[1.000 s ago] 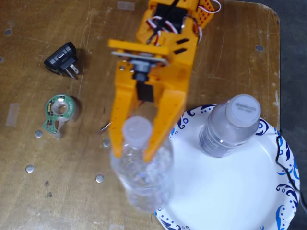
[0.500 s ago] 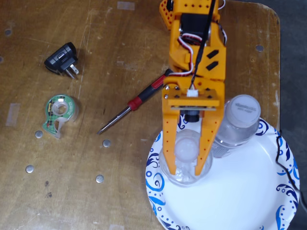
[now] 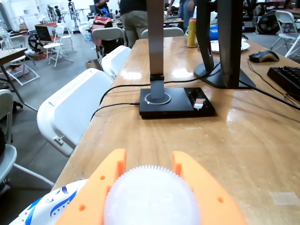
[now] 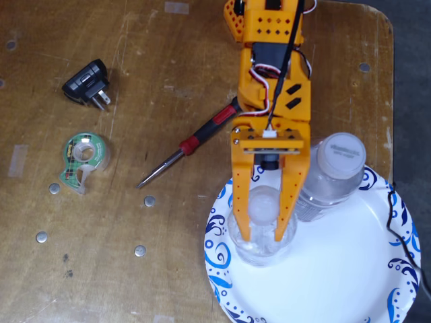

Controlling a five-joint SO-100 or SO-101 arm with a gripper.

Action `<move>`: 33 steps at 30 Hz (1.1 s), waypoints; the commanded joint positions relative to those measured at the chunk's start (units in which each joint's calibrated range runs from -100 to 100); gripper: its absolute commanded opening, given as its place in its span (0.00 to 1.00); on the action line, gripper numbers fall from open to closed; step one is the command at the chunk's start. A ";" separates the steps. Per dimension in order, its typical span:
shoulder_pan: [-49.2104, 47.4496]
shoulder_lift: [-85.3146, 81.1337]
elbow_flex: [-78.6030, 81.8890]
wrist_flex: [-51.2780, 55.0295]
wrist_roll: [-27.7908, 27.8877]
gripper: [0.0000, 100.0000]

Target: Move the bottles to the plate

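Beside the plate (image 4: pixel 350 269): screwdriver (image 4: pixel 192 143), tape dispenser (image 4: pixel 83 159).

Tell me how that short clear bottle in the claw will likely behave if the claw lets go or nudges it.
The short bottle looks empty, so it is probably light and easy to knock over. Its clear plastic walls will likely flex under a squeeze rather than hold stiff. It stands upright on the plate, close to the taller bottle, so a sideways nudge from the claw might tip it into that neighbour.

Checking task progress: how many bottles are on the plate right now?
2. The shorter bottle stands at the plate's left rim between the gripper fingers; the taller bottle stands at the upper rim, right of it.
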 commanded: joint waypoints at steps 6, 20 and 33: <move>-1.26 -2.57 0.87 -0.93 -0.10 0.05; -4.28 -2.99 -1.29 -0.93 -2.50 0.31; -5.14 -2.82 -6.34 -0.76 -2.55 0.34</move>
